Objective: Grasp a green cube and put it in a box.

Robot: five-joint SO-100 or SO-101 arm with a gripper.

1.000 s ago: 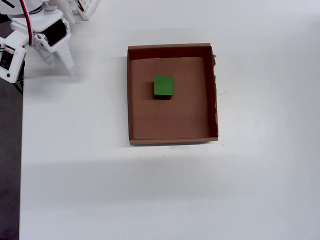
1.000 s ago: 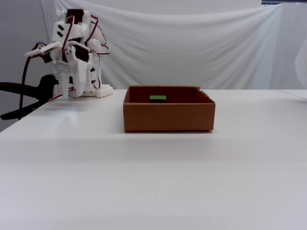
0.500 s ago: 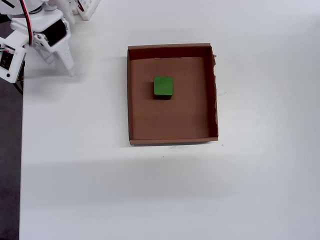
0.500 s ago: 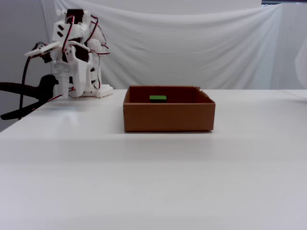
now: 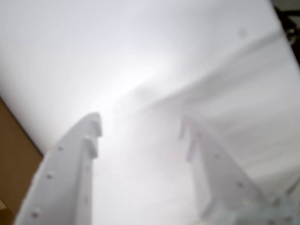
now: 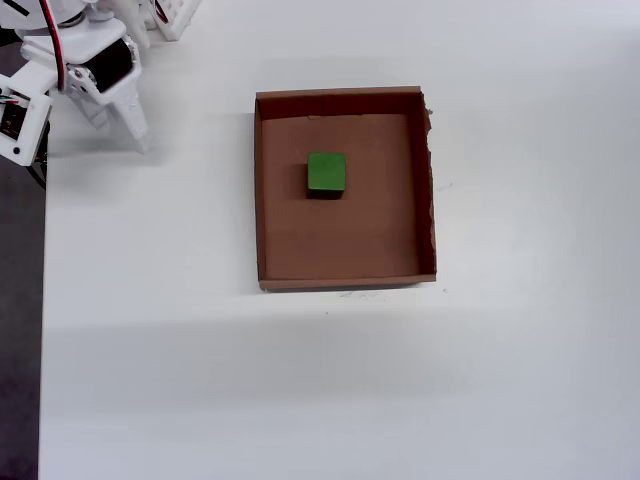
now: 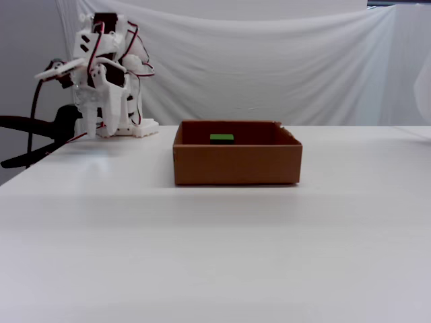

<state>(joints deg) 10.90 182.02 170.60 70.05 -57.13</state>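
Wrist view: the gripper (image 5: 138,129) has its two jaws spread apart, empty.

Overhead view: one green cube (image 6: 326,172) lies inside one box (image 6: 345,101), well apart from the jaws.

Fixed view: the cube's top shows above the box wall.

The white arm (image 7: 101,81) is folded up over its base, its tool (image 5: 140,129) pointing down, the two fingers (image 5: 77,164) spread apart with nothing between them, tips hanging just above the tabletop (image 6: 200,380).
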